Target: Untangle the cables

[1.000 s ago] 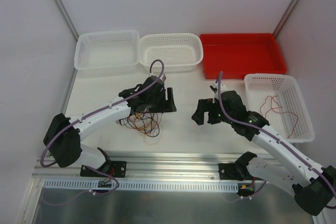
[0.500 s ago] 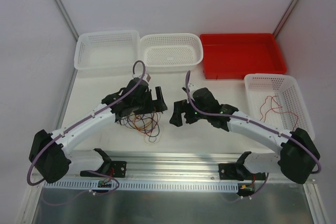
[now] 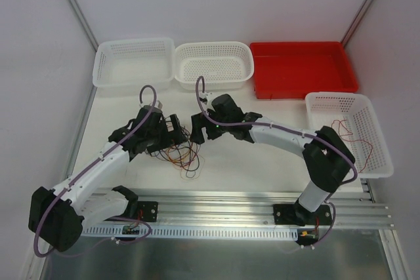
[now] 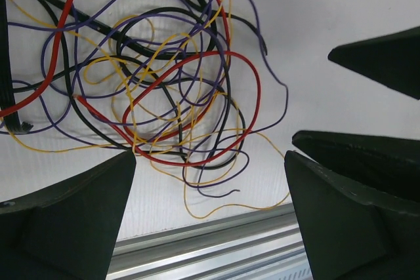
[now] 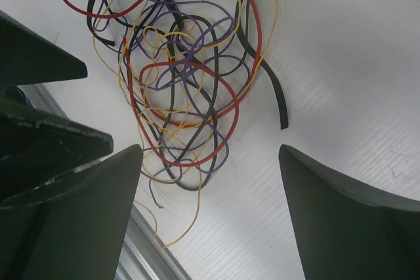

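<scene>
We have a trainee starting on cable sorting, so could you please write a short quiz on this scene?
1. True or false: both jaws are shut on the cables.
2. Which container holds a red strand? A) red tray B) right basket C) middle basket
3. Fill in: the cables lie on the ____, below the jaws.
Key: 1 false, both jaws stand open and hold nothing; 2 B; 3 table.
</scene>
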Motion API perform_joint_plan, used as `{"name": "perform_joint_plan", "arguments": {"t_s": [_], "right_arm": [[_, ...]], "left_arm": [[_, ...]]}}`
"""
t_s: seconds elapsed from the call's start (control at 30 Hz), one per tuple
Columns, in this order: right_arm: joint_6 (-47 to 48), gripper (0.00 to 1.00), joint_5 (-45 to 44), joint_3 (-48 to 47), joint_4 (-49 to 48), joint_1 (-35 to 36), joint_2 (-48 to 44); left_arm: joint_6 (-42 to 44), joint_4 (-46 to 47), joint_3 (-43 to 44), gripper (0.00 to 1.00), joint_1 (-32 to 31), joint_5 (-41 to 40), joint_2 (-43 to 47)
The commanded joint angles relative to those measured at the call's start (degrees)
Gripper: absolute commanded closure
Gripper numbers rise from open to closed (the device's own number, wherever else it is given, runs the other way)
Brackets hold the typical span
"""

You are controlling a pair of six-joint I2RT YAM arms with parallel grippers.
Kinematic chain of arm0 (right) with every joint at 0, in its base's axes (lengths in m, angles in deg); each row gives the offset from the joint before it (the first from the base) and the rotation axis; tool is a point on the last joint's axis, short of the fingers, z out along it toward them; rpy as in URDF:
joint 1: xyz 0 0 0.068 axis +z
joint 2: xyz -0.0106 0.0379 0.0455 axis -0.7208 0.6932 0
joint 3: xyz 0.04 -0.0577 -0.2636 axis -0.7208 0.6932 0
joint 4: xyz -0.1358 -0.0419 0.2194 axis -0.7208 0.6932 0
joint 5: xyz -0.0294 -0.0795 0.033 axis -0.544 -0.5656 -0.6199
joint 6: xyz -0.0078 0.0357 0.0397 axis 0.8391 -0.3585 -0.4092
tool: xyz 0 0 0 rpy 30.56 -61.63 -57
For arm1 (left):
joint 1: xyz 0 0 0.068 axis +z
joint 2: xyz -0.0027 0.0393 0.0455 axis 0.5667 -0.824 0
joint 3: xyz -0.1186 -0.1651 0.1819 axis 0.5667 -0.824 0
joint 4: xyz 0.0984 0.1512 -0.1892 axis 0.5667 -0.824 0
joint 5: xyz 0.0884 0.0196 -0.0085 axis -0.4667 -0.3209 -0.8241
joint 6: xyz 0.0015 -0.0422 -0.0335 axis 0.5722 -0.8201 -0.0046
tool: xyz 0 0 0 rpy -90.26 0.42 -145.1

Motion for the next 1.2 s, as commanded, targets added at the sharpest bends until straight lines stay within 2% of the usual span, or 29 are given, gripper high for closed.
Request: {"name": "perform_joint_plan", "arguments": {"t_s": [0.0, 0.2, 0.33, 0.43, 0.47, 0.5, 0.53, 0.57, 0.7, 0.9, 1.03, 1.17], "right_arm": [[3.45, 0.12, 2.82, -5.4, -2.35, 0.23, 4.41], [5.2, 0.26, 5.2, -10.51, -2.7, 0.23, 12.15], [5.47, 0.46, 6.51, -13.06, -2.53, 0.14, 14.53], [6.34, 0.55, 6.43, -13.68, -1.91, 0.05, 14.97], [6.35, 0.66, 5.99, -13.6, -1.91, 0.05, 14.8], [6.35, 0.72, 5.9, -13.51, -0.17, 0.05, 14.19], [8.09, 0.92, 5.73, -13.42, 0.19, 0.05, 13.66], [8.45, 0.97, 5.64, -13.24, 0.54, 0.05, 12.96], [10.65, 0.99, 4.15, -12.98, 5.46, 0.14, 7.78], [15.57, 0.99, -3.76, -14.29, 16.26, -0.03, -5.75], [18.38, 0.99, -9.37, -20.78, 23.74, -0.65, -12.7], [20.67, 0.99, -11.15, -26.84, 30.5, -1.88, -17.8]], "left_arm": [[2.08, -0.9, -1.98, 0.01, 0.68, -0.92, -0.01], [2.17, -0.64, -3.56, 0.02, 0.85, -5.14, -3.52], [2.87, 0.42, -3.04, 0.02, 1.03, -7.25, -7.65], [3.4, 1.74, -1.9, 0.02, 0.94, -7.61, -12.57], [3.57, 1.91, -0.94, 0.02, 1.03, -7.61, -13.89], [3.58, 2.09, -0.49, 0.02, 1.03, -7.61, -16.6], [3.58, 2.26, -0.05, 0.02, 1.03, -7.61, -17.76], [3.58, 2.35, 0.56, 0.02, 0.94, -7.52, -18.9], [3.93, 2.53, 1.36, 0.02, 1.03, -7.52, -23.82], [3.93, 2.53, -0.05, 0.02, 1.29, -8.57, -24.19], [3.75, 2.44, -1.19, 0.02, 1.64, -8.92, -23.75], [3.93, 2.44, -1.89, 0.02, 2.17, -9.45, -23.74]]}}
